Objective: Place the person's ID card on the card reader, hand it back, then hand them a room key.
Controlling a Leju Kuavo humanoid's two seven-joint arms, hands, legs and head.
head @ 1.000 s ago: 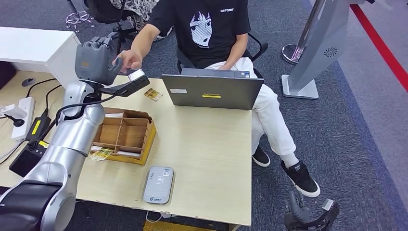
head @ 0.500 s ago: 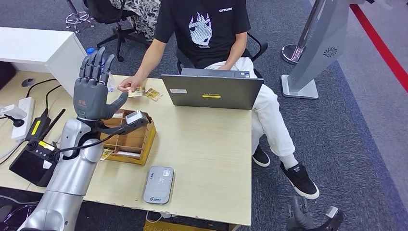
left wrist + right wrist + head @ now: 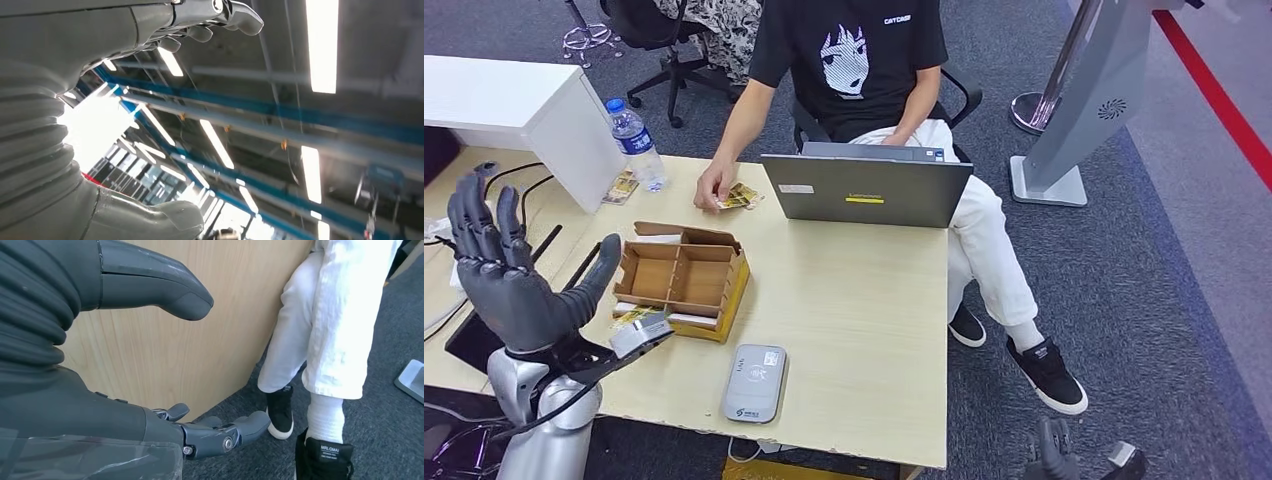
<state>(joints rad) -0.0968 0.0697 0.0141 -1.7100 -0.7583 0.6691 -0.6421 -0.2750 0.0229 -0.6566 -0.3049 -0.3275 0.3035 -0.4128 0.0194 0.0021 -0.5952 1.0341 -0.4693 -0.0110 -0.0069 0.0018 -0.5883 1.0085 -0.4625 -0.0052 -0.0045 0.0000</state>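
Head view, left hand: the left hand [image 3: 512, 285] stood raised over the near left edge of the bench [image 3: 854, 310], fingers up, its thumb apart from them and holding nothing.
Head view, cards: small yellow-printed cards [image 3: 739, 196] lay on the far side of the bench under the person's hand [image 3: 714, 187], just left of the laptop [image 3: 864, 190]; whether one was the ID card or a room key could not be told. More such cards [image 3: 620, 187] lay beside the water bottle [image 3: 635, 143], and another [image 3: 632, 319] lay at the near left corner of the divided cardboard box [image 3: 684, 280].
Head view, card reader: the grey card reader [image 3: 755, 383] lay flat near the front edge of the bench, just in front of the box, with no card on it.
Head view, person: a person in a black T-shirt [image 3: 849, 60] and white trousers sat behind the laptop.
Head view, right hand: the right hand [image 3: 1064, 462] hung low beside the bench, above the carpet.
Left wrist view: the left hand [image 3: 150, 45] pointed toward the ceiling lights [image 3: 320, 45], its fingers [image 3: 235, 12] extended with nothing between them.
Right wrist view: the right hand [image 3: 165, 365] hung beside the wooden side panel [image 3: 165, 340] of the bench, thumb and fingers [image 3: 230, 432] apart and empty, near the person's white trouser leg [image 3: 330, 325] and black shoes [image 3: 280, 410].
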